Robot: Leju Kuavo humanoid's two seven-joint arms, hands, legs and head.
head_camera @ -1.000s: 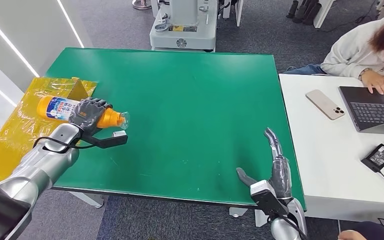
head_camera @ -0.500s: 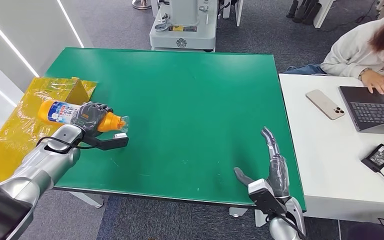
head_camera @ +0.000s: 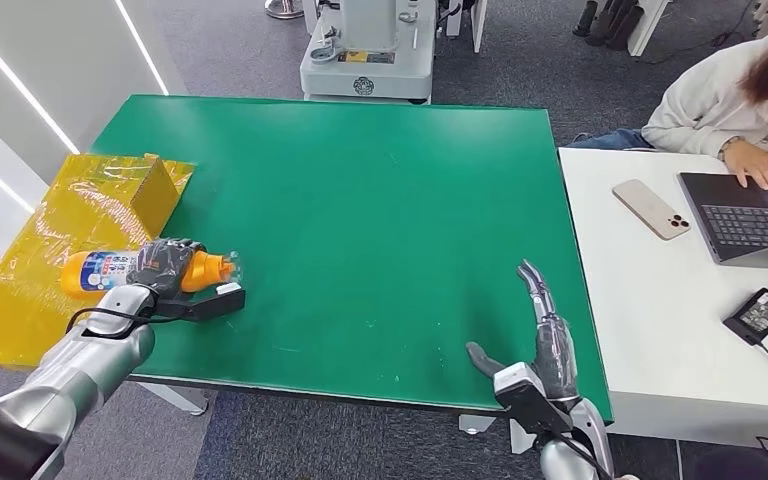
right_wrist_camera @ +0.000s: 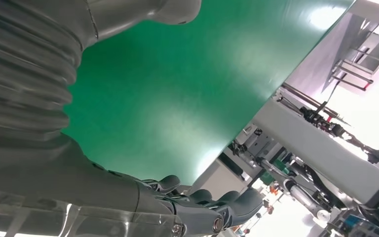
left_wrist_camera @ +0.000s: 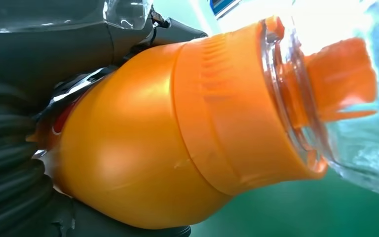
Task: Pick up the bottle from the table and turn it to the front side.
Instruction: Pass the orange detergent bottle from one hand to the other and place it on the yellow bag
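The bottle (head_camera: 110, 272) is glossy orange plastic, smooth on its shoulder and finely ribbed round the collar, with a clear, shiny plastic cap (left_wrist_camera: 355, 98) over an orange spout; its printed label looks like slick film, though it is too small to be sure. The left robot hand (head_camera: 160, 266) holding it has dark matt fingers and a grey ribbed cover like rubber. The right robot hand (head_camera: 550, 345) is similar, partly wrapped in clear film. The table (head_camera: 380, 200) has a matt green top, lightly scuffed. A yellow sheet (head_camera: 50, 230) looks crinkled and glossy. The arms are brushed silver metal.
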